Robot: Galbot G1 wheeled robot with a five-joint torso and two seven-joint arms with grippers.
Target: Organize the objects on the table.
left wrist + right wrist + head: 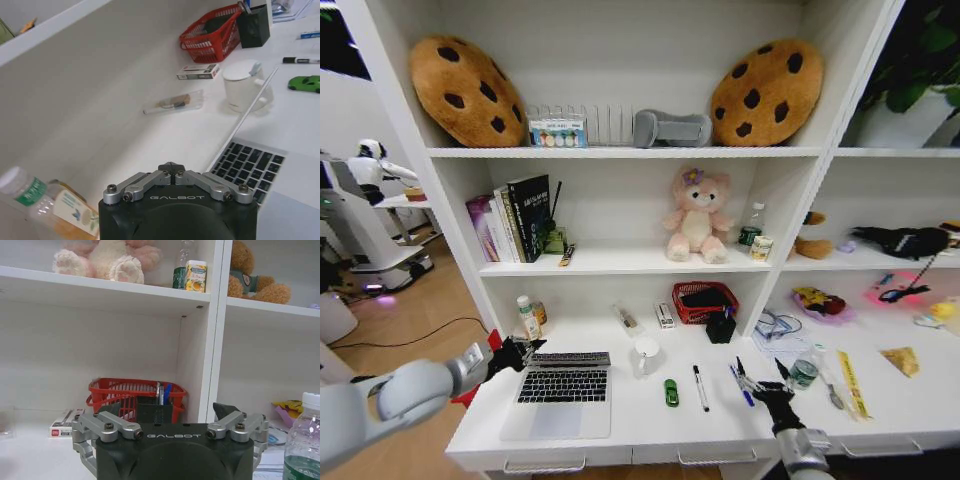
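Observation:
The silver laptop [560, 400] lies open at the left end of the white table [620, 430], its screen tilted forward toward the keyboard. My left gripper [520, 352] hovers at the laptop's back left corner, fingers shut with nothing between them; in the left wrist view the keyboard [250, 165] lies just beside it. A tiny green trinket [671, 392], a black pen [700, 388] and a blue pen [740, 385] lie in a row on the table. My right gripper [760, 378] is open near the front edge, between the blue pen and the clear plastic bottle with a green label [803, 373].
A white lidded mug [645, 355] stands right of the laptop screen. Against the back wall are a red basket [703, 300], a black pen holder [721, 325], a small box [665, 316] and bottles [528, 317]. A yellow packet [852, 385] lies at the right.

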